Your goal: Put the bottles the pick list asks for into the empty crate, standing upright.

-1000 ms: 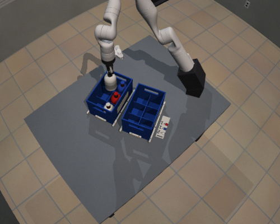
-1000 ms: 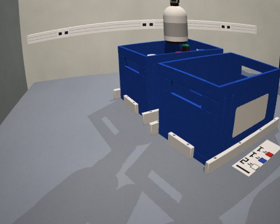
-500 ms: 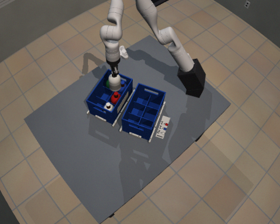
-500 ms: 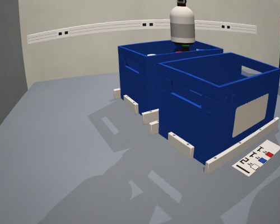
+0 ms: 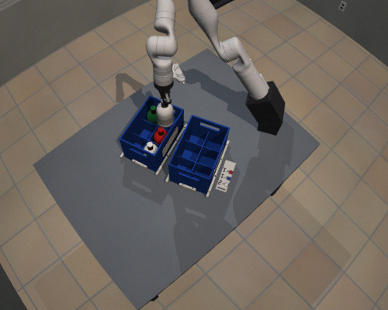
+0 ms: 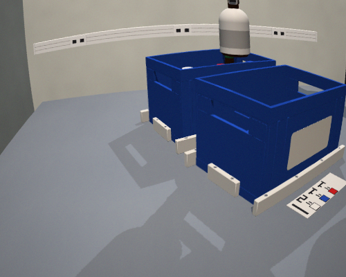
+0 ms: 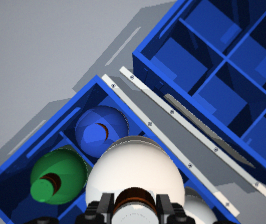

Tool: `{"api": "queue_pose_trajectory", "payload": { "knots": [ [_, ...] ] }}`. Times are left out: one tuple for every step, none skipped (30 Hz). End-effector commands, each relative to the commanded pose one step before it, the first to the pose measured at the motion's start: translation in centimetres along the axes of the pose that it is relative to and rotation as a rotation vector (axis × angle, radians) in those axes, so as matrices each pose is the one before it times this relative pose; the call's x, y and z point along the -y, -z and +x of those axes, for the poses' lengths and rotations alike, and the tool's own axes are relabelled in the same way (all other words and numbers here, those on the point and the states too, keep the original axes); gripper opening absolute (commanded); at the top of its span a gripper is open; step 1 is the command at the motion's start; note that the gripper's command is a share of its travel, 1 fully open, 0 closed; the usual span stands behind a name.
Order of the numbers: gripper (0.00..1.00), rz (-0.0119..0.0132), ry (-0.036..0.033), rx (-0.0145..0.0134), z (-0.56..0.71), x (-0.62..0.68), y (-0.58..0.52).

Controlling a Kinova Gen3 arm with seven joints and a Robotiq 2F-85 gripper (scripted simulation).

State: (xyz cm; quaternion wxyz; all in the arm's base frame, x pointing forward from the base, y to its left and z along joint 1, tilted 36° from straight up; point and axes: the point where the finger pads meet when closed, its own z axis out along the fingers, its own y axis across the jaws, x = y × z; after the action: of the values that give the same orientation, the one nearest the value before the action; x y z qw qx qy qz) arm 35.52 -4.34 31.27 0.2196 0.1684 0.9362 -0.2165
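Above the filled crate (image 5: 140,155) (image 6: 162,100) (image 7: 39,145), the gripper (image 5: 165,104) (image 6: 233,4) (image 7: 135,205) grips a white bottle (image 5: 165,115) (image 6: 234,32) (image 7: 135,172) by its neck, upright; the empty crate (image 5: 187,180) (image 6: 231,138) (image 7: 184,97) stands beside the paper strip (image 5: 226,176) (image 6: 317,196).

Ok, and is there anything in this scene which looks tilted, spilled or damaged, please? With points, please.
Nothing stands out. Both the source crate (image 5: 138,156) (image 6: 165,100) and the empty crate (image 5: 189,180) (image 6: 231,149) look level between their white rails, and I see no spill or breakage. The white bottle (image 5: 165,115) (image 6: 234,32) (image 7: 134,172) hangs upright from the gripper (image 5: 165,104) (image 7: 135,207).
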Motion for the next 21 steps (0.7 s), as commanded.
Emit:
{"api": "queue_pose_trajectory", "payload": {
  "knots": [
    [0.1,-0.00082,0.00001,0.00108,0.606,-0.337,0.039],
    [0.1,0.0,0.0,0.0,0.18,-0.086,0.0],
    [0.1,0.0,0.0,0.0,0.18,-0.086,0.0],
    [0.1,0.0,0.0,0.0,0.18,-0.086,0.0],
    [0.1,0.0,0.0,0.0,0.18,-0.086,0.0],
    [0.1,0.0,0.0,0.0,0.181,-0.086,0.0],
    [0.1,0.0,0.0,0.0,0.181,-0.086,0.0],
    [0.1,0.0,0.0,0.0,0.181,-0.086,0.0],
    [0.1,0.0,0.0,0.0,0.181,-0.086,0.0],
    [0.1,0.0,0.0,0.0,0.181,-0.086,0.0],
    [0.1,0.0,0.0,0.0,0.0,0.0,0.0],
    [0.1,0.0,0.0,0.0,0.0,0.0,0.0],
    [0.1,0.0,0.0,0.0,0.181,-0.087,0.0],
    [0.1,0.0,0.0,0.0,0.18,-0.086,0.0],
    [0.1,0.0,0.0,0.0,0.18,-0.086,0.0],
    [0.1,0.0,0.0,0.0,0.18,-0.086,0.0],
    [0.1,0.0,0.0,0.0,0.18,-0.086,0.0],
    [0.1,0.0,0.0,0.0,0.18,-0.086,0.0],
    [0.1,0.0,0.0,0.0,0.18,-0.086,0.0],
    [0.1,0.0,0.0,0.0,0.18,-0.086,0.0],
    [0.1,0.0,0.0,0.0,0.18,-0.086,0.0]
  ]
}}
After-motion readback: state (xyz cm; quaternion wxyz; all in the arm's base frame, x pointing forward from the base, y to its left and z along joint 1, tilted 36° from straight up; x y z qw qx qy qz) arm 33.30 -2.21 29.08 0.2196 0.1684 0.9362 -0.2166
